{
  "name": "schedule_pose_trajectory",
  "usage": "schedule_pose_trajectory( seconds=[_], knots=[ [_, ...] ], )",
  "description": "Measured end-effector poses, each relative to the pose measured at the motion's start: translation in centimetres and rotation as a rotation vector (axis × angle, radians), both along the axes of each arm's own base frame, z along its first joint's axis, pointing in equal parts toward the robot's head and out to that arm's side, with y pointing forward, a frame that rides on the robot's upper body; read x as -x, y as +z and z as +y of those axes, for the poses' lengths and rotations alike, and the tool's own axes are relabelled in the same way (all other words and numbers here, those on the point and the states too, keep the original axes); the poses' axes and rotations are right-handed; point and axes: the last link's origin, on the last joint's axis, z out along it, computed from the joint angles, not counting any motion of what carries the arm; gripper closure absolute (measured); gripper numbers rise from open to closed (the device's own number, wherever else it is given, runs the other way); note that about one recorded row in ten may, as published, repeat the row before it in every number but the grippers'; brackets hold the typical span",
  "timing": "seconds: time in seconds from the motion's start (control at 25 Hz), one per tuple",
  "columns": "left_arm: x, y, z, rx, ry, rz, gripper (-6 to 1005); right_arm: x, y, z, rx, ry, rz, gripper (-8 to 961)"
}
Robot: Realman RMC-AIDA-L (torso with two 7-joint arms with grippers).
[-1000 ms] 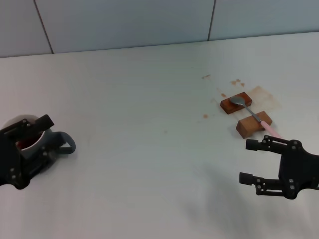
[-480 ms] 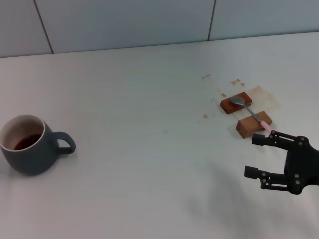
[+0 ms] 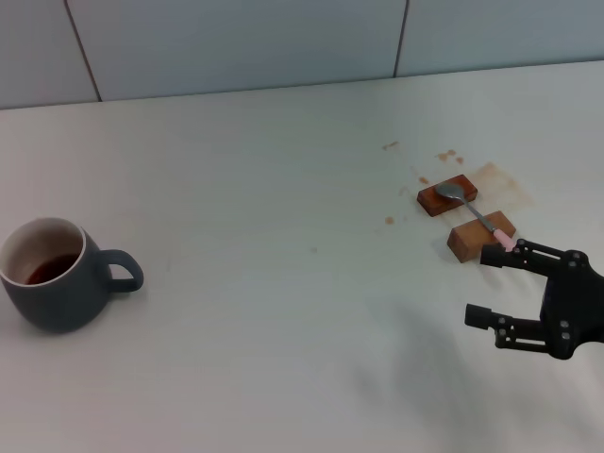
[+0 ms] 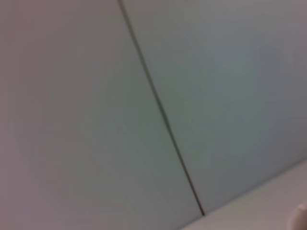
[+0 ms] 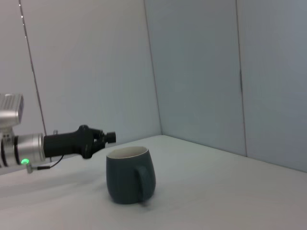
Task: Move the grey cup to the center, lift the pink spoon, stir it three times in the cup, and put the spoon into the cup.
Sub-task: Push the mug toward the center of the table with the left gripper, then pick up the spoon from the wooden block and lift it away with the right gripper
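Your grey cup [image 3: 49, 274] stands upright near the worktop's [image 3: 264, 189] left edge, handle toward the middle, brown liquid inside. The pink spoon [image 3: 477, 215] lies across two wooden blocks [image 3: 447, 195] toward the right edge, among brown stains. Your right pincer [image 3: 489, 286] hovers spread and empty, just beside the spoon's handle end. The left pincer is out of sight.

A white tabletop [image 3: 283, 283] is seen, on which the grey cup [image 3: 52, 276] is set upright near the left edge, while two brown wooden blocks [image 3: 464, 216], bridged by the pink spoon [image 3: 477, 215], are placed among brown stains [image 3: 491, 176] towards the right edge.
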Motion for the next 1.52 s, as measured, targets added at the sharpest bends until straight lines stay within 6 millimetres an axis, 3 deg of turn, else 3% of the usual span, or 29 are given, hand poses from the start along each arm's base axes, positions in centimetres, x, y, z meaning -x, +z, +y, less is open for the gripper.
schedule_pose_trajectory(
  seconds=[0.32, 0.36, 0.68, 1.24, 1.52],
  knots=[
    [0.1, -2.0, -0.2, 0.018, 0.027, 0.075, 1000, 0.1, 0.0, 0.3, -0.009, -0.006, 0.004, 151],
    [-0.3, -3.9, -0.2, 0.043, 0.040, 0.108, 1000, 0.1, 0.0, 0.3, -0.009, -0.005, 0.005, 151],
    [-1.8, -6.0, 1.0, 0.064, 0.050, 0.041, 1000, 0.2, 0.0, 0.4, -0.010, -0.001, 0.006, 151],
    [-6.7, -10.3, 4.3, 0.166, -0.018, 0.009, 1001, 0.1, 0.0, 0.1, -0.010, 0.001, 0.010, 150],
    [-10.6, -13.1, 5.3, 0.243, -0.087, -0.003, 1001, 0.4, 0.1, 0.1, -0.010, 0.014, 0.021, 150]
  ],
)
